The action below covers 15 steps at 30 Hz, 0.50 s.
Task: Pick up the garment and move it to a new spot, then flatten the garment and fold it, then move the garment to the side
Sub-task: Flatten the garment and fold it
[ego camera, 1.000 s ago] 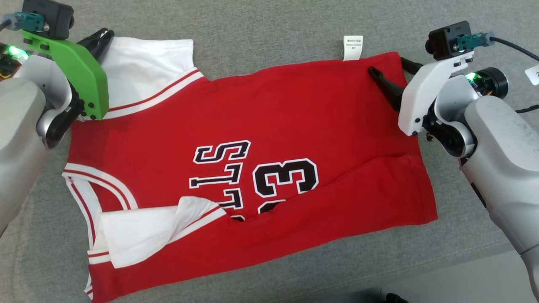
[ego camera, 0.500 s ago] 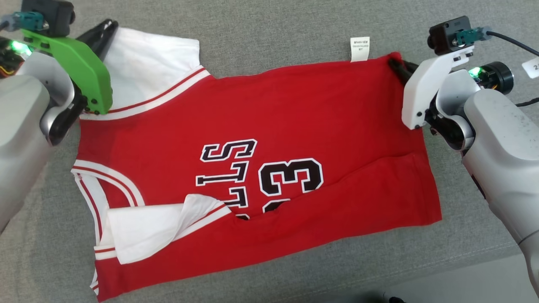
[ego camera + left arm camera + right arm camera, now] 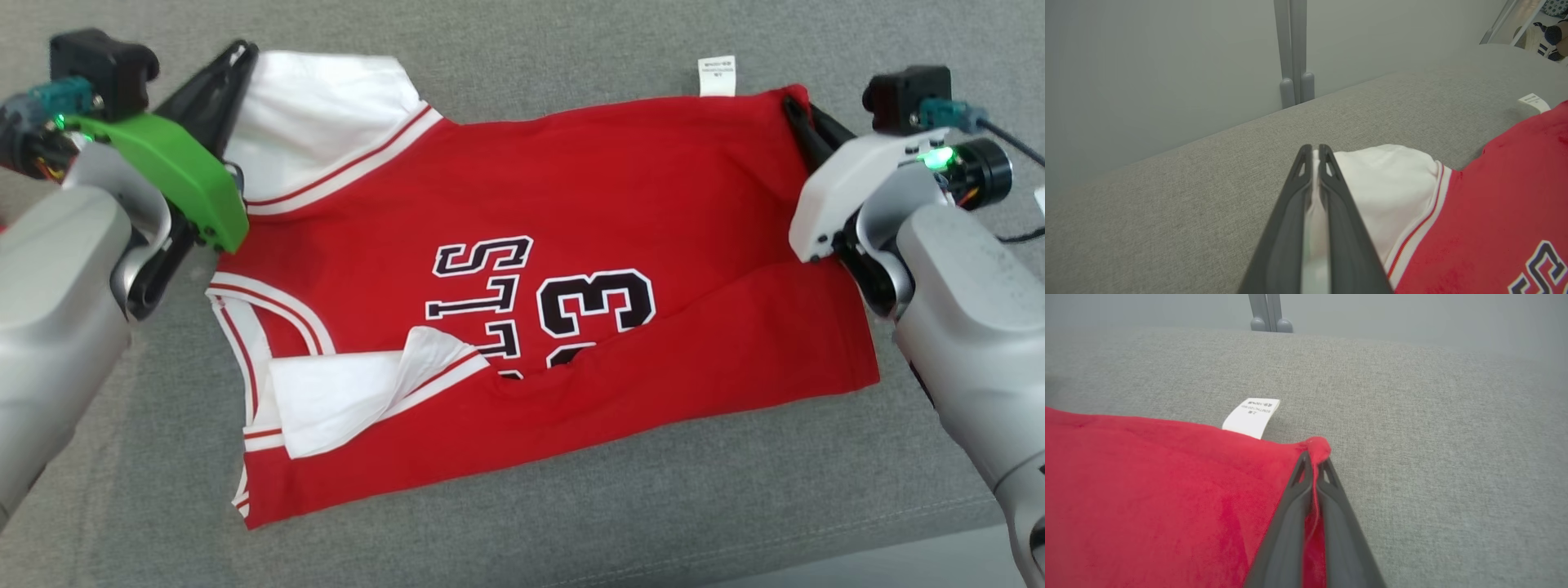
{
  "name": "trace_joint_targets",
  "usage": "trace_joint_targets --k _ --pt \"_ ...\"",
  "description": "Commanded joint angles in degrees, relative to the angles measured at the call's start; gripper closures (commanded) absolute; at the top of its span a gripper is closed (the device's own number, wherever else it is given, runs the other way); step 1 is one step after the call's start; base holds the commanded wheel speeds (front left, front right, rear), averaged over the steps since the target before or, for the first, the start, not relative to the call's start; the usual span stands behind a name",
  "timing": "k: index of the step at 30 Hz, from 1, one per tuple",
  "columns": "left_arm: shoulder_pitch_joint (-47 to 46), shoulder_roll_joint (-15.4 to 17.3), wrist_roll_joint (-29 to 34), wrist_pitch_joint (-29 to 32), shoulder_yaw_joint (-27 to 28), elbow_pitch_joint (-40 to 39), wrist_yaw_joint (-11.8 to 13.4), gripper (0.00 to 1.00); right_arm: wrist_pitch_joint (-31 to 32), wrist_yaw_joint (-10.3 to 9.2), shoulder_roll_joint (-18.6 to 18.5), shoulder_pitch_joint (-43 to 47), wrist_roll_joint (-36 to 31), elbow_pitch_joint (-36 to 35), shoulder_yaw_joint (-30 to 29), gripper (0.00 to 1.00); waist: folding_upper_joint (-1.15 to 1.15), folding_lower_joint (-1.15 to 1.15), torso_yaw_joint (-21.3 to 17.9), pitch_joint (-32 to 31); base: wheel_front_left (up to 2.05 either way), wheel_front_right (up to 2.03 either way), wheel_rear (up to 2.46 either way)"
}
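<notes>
The garment (image 3: 588, 212) is a red jersey with white trim and black-and-white lettering, spread across a grey cushion. My left gripper (image 3: 243, 51) is shut on its white far-left corner; the left wrist view shows white cloth (image 3: 1388, 179) pinched between the dark fingers (image 3: 1311, 149). My right gripper (image 3: 790, 102) is shut on the red far-right corner, and in the right wrist view red fabric (image 3: 1147, 490) bunches at the fingertips (image 3: 1312, 455). The near edge is folded over, with a white flap (image 3: 351, 396) at the lower left.
A white care label (image 3: 717, 76) sticks out past the far hem, also visible as the label (image 3: 1252, 416) in the right wrist view. The grey cushion (image 3: 571, 523) runs to a pale wall with a grey post (image 3: 1293, 49) behind. A pale floor strip (image 3: 898, 563) lies at the near right.
The right gripper closed on the red corner after standing open a second ago. The garment has shifted right and up in the head view, and the left arm moved with it.
</notes>
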Motion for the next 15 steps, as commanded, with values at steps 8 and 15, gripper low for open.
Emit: trace_joint_targets --k 8,15 --pt "14.6 3.6 5.1 -0.5 8.8 -14.8 3.8 1.0 -8.7 -0.11 -1.8 8.4 0.3 0.0 -0.5 1.0 0.0 0.0 3.4 -4.4 0.0 0.0 0.0" --pt "29.2 5.3 9.4 -0.5 15.0 -28.6 9.6 1.0 -11.4 -0.11 -1.9 13.5 -2.0 -0.8 -3.6 1.0 0.0 0.0 5.1 -6.3 0.0 0.0 0.0"
